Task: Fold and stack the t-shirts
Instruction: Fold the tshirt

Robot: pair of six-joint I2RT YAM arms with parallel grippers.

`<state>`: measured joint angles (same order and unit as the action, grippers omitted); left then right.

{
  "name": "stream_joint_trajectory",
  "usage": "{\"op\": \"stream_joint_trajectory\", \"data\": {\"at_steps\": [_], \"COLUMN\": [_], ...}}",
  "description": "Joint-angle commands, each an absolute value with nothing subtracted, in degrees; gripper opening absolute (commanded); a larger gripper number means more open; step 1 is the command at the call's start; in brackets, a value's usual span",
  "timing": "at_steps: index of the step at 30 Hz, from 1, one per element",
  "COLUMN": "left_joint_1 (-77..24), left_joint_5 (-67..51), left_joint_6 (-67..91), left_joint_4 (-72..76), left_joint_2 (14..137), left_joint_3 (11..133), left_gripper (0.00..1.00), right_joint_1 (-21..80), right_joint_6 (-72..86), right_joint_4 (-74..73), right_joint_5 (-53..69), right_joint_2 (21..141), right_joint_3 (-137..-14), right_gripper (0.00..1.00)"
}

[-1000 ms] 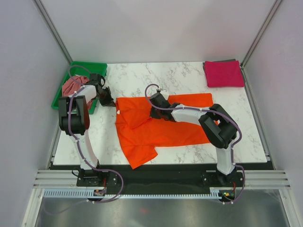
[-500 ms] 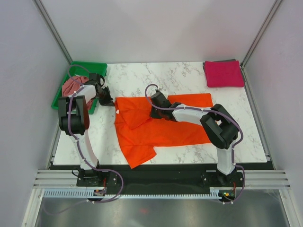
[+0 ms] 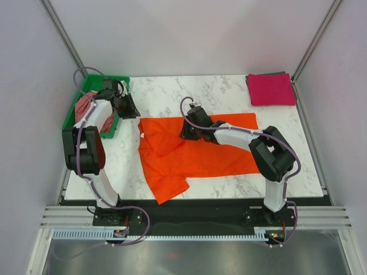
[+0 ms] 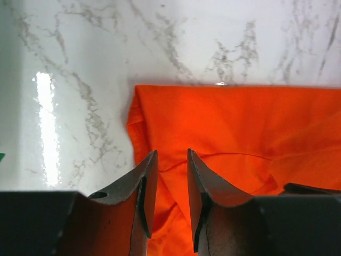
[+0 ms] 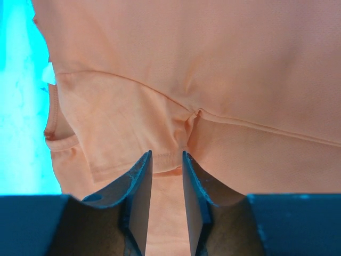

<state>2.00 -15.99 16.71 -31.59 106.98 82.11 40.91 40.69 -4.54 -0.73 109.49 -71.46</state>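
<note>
The bright orange t-shirt [image 3: 195,154] lies spread across the middle of the table, with its left sleeve part folded over. My left gripper [image 3: 132,111] hovers off the shirt's far-left corner, jaws a little apart and empty; the left wrist view [image 4: 171,154] shows the orange cloth [image 4: 240,122] below them. My right gripper [image 3: 184,135] is low over the shirt's upper middle, jaws a little apart, empty, above a sleeve hem [image 5: 167,154]. The magenta-pink shirt [image 3: 270,89] lies folded at the far right corner. The dusty rose shirt [image 3: 86,104] is bunched in the tray.
A green plastic tray [image 3: 109,79] stands at the table's far left edge, just left of my left gripper. White booth walls close in on the left, right and back. The marble table top [image 3: 172,91] shows bare behind the orange shirt.
My left gripper has pulled back from the shirt's left corner towards the tray and risen. My right gripper has risen slightly over the shirt.
</note>
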Motion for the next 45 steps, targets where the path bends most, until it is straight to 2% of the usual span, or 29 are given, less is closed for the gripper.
{"op": "stream_joint_trajectory", "data": {"at_steps": [1,5,12,19,25,30,38,45], "left_joint_1": [-1.47,-2.64,-3.34,-3.60,-3.69,-4.57,-8.26,-8.53], "left_joint_5": [-20.82,-23.55,-21.45,-14.07,-13.00,-14.84,-17.58,-18.37], "left_joint_6": [17.49,18.54,20.13,19.16,18.81,18.81,21.79,26.98], "left_joint_4": [-31.46,-31.12,-30.85,-31.02,-31.81,-33.13,-31.73,-26.37], "left_joint_2": [104.15,107.57,112.76,115.92,112.42,104.96,101.51,100.64], "left_joint_3": [81.12,81.74,81.04,78.31,80.68,81.13,71.03,61.88], "left_gripper": [0.36,0.36,0.36,0.36,0.36,0.39,0.39,0.40], "right_joint_1": [40.87,40.78,40.87,39.46,39.29,39.11,33.50,27.87], "right_joint_6": [40.17,40.08,39.73,38.32,36.39,36.74,37.44,36.57], "right_joint_4": [-2.20,-2.29,-1.85,-0.35,-2.54,-3.25,-4.83,-9.49], "right_joint_5": [3.77,5.36,8.26,6.34,5.36,5.54,4.75,-1.13], "right_joint_2": [110.47,110.39,113.46,114.35,110.22,107.14,106.53,99.24], "right_joint_3": [-74.00,-76.02,-76.82,-68.65,-69.78,-71.36,-70.93,-65.49], "right_gripper": [0.33,0.26,0.27,0.26,0.26,0.28,0.30,0.32]}}
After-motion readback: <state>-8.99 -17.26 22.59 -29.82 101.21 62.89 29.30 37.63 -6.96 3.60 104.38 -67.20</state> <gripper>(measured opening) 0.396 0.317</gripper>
